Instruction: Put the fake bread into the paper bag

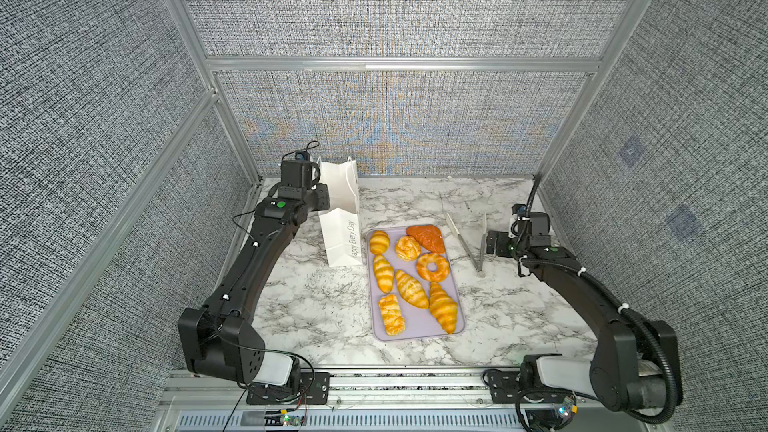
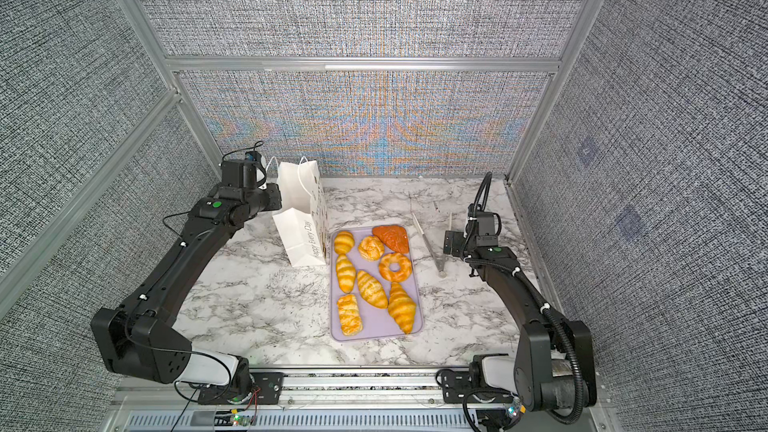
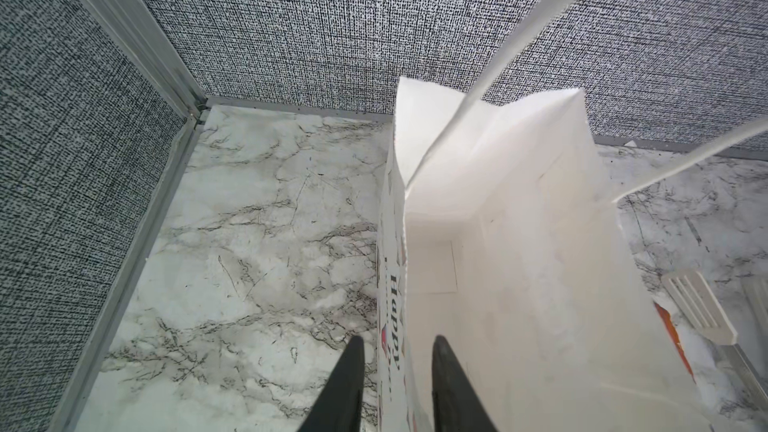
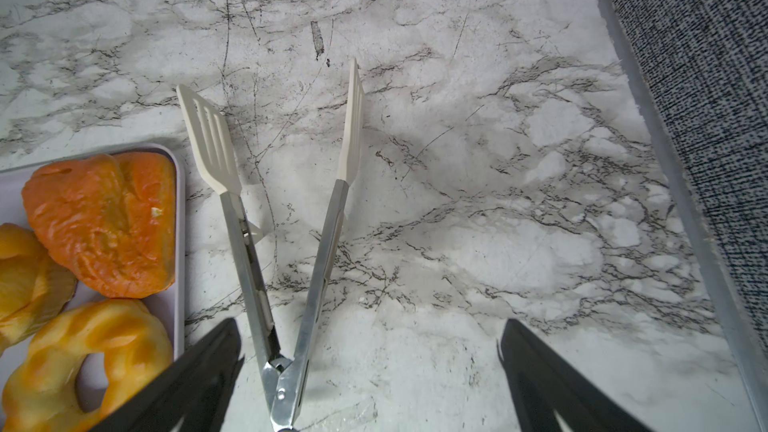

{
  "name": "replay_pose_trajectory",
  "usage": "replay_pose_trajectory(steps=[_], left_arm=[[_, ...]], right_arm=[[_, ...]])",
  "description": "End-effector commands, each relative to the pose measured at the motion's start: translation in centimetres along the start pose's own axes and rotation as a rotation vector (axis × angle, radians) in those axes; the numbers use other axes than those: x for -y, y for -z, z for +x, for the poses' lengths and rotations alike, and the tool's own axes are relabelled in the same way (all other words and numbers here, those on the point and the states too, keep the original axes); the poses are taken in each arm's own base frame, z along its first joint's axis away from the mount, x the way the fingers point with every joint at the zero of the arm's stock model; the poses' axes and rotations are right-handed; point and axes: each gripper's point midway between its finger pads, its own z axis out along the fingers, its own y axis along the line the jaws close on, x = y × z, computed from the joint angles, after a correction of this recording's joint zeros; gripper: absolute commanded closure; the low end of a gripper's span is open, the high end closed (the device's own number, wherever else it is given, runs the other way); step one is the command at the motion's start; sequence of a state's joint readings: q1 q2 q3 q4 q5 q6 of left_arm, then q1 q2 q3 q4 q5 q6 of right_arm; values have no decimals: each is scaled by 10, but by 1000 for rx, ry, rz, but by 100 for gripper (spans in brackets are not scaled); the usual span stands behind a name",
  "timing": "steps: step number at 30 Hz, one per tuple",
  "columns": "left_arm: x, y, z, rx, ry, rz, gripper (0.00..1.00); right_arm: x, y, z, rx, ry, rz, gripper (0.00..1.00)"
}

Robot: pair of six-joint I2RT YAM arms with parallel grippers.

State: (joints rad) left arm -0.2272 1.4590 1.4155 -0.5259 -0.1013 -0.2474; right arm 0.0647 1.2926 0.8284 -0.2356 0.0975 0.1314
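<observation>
at the bag's rim, my left gripper [image 3: 399, 340] sits narrowly apart astride one wall of the upright paper bag [image 1: 338, 238], one finger inside, one outside, and i see no pinch. the fake bread [image 1: 411, 288] all lies on the lilac tray [image 1: 419, 332], at the bag's 4 o'clock. my right gripper [image 4: 369, 322] gapes wide by the tongs [image 4: 284, 384], at the tray's 2 o'clock.

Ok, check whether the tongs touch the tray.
Apart. The right wrist view shows a strip of bare table between the tongs and the tray rim.
</observation>
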Motion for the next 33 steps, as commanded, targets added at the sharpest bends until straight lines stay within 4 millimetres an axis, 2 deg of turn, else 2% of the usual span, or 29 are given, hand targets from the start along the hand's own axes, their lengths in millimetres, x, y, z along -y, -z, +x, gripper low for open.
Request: replay_pose_trajectory(steps=[1, 6, 8, 14, 19, 25, 31, 33], left_arm=[[2, -1, -4, 11, 22, 16, 77], [-3, -4, -2, 5, 52, 21, 97], [-8, -4, -3, 9, 72, 4, 100], [-27, 11, -10, 57, 126, -71, 100], [-40, 17, -2, 58, 168, -103, 100], [-46, 18, 11, 55, 213, -99, 100], [-48, 20, 15, 63, 245, -82, 100], [-48, 22, 13, 73, 241, -77, 96]], right_arm=[[5, 1, 1, -2, 8, 27, 1], [7, 1, 0, 2, 9, 39, 1], [7, 2, -1, 5, 8, 39, 1], [5, 1, -2, 6, 10, 28, 1], [0, 2, -4, 13, 22, 8, 1], [-4, 0, -6, 15, 26, -9, 1], [-7, -2, -4, 4, 34, -19, 1], [-8, -3, -4, 4, 35, -24, 1]])
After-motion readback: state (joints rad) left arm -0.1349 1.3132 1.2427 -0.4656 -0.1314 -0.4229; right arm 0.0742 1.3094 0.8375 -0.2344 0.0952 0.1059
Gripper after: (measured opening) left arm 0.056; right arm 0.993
